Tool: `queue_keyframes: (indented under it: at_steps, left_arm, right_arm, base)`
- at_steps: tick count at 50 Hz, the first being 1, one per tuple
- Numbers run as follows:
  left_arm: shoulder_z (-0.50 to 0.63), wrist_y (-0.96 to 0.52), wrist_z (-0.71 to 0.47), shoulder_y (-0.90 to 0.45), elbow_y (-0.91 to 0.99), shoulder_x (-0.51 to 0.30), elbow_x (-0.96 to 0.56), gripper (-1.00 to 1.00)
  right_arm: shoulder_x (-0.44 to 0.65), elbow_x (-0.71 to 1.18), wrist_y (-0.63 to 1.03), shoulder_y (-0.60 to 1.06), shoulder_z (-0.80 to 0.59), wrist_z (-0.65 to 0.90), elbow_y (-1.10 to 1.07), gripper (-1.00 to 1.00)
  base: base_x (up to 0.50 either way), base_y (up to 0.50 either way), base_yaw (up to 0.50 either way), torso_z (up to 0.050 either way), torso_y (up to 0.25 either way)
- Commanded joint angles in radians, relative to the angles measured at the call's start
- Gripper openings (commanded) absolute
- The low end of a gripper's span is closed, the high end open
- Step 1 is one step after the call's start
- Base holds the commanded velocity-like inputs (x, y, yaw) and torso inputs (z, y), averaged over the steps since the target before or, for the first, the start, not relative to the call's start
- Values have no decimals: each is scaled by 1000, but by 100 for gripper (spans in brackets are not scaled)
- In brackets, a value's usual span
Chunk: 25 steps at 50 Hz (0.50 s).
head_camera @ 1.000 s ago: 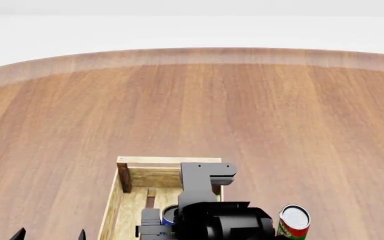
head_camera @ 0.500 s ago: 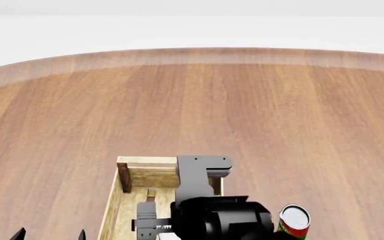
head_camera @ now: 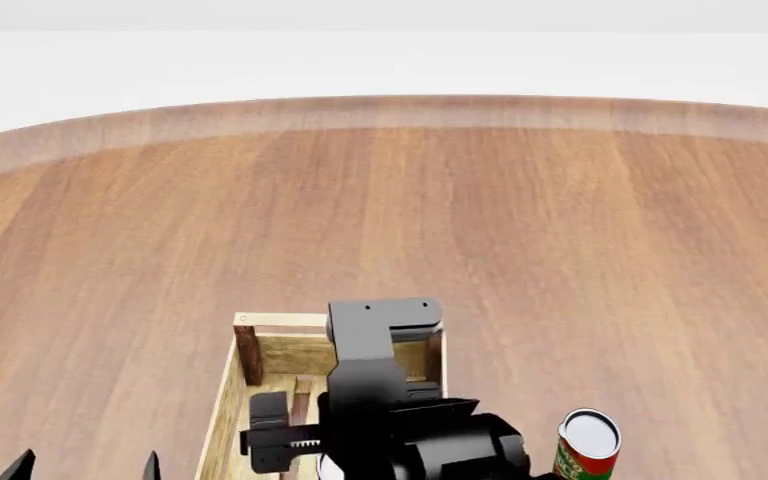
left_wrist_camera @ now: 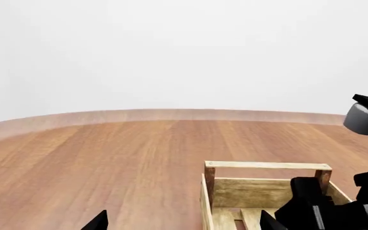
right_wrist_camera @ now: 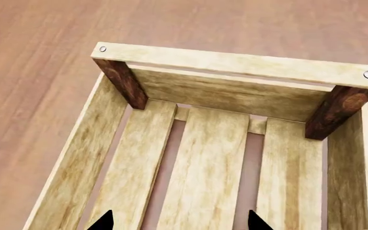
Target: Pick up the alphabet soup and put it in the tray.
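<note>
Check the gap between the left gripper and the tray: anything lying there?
Nothing: in the head view only bare table separates the left gripper from the tray.

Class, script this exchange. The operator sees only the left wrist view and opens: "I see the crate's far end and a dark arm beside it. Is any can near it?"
Observer: Yes. In the head view a red-and-green can stands on the table just right of the tray, outside it.
Operator: Is the right claw gripping anything?
Observer: No. The right wrist view shows the right claw open above the tray, nothing between its tips.
Operator: Anything at the tray's far end?
Observer: No, that end lies bare in the right wrist view.
</note>
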Motion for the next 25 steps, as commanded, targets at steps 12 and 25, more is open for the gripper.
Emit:
queue_keyframes:
  at_steps: [12, 25]
  left_arm:
    - [-14, -33, -81, 42, 203, -33, 29, 100]
    - [-14, -47, -89, 38, 226, -44, 31, 100]
  right_arm:
    - [227, -156, -362, -148, 17, 241, -442, 100]
    - [375, -326, -550, -229, -9, 426, -744, 100]
  base:
    - [0, 0, 0, 0, 0]
    - [0, 0, 0, 0, 0]
